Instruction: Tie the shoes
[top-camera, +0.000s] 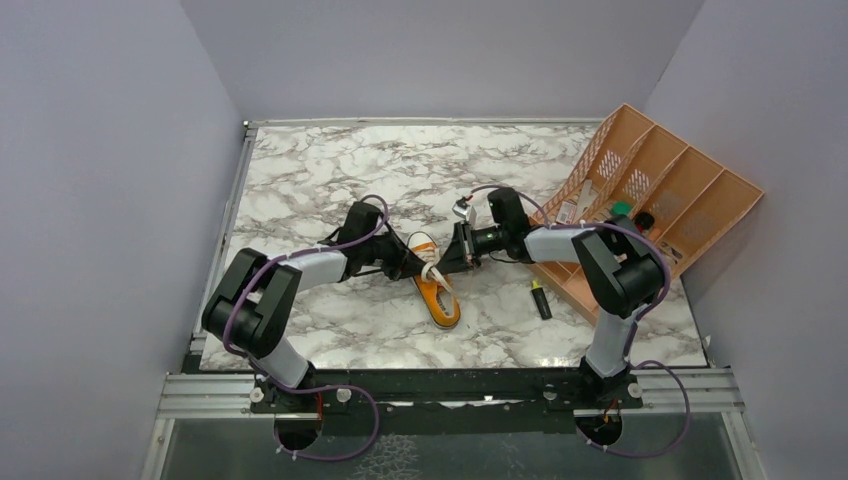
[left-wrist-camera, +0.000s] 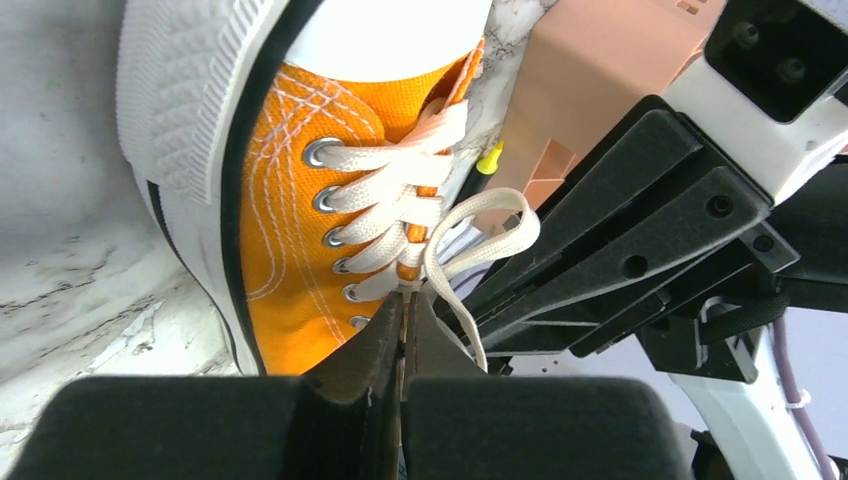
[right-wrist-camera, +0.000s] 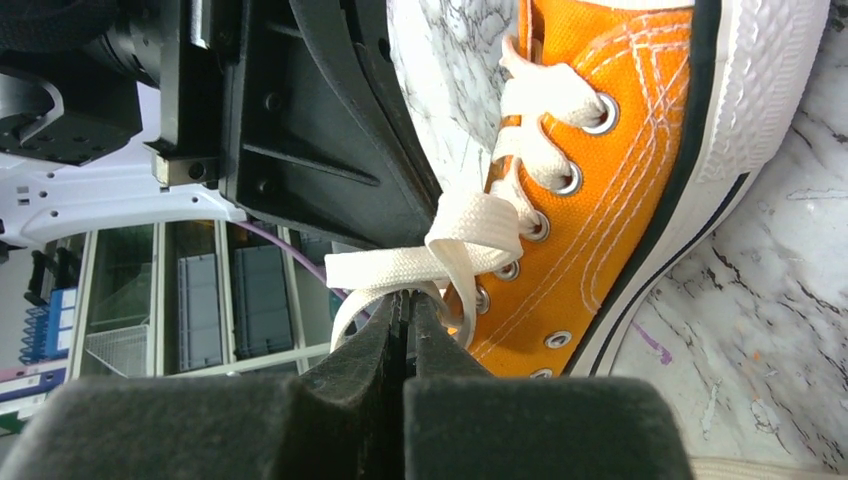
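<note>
- The orange sneaker (top-camera: 438, 288) lies on the counter (top-camera: 320, 170) between the arms.
- The left tool (left-wrist-camera: 403, 318) and the right tool (right-wrist-camera: 405, 312) each pinch the white laces (left-wrist-camera: 482, 222) tightly.
- An uneven pull may slip a lace free or drag the light sneaker.

The top camera looks down from above and behind the arm bases (top-camera: 290, 395), far enough to show the whole marbled surface (top-camera: 330, 170) around the sneaker (top-camera: 437, 290). The wrist cameras look along the left hand (left-wrist-camera: 403, 300) and the right hand (right-wrist-camera: 407, 300), very close to the laces (left-wrist-camera: 400, 200), from opposite sides of the sneaker. All three views share the sneaker.
</note>
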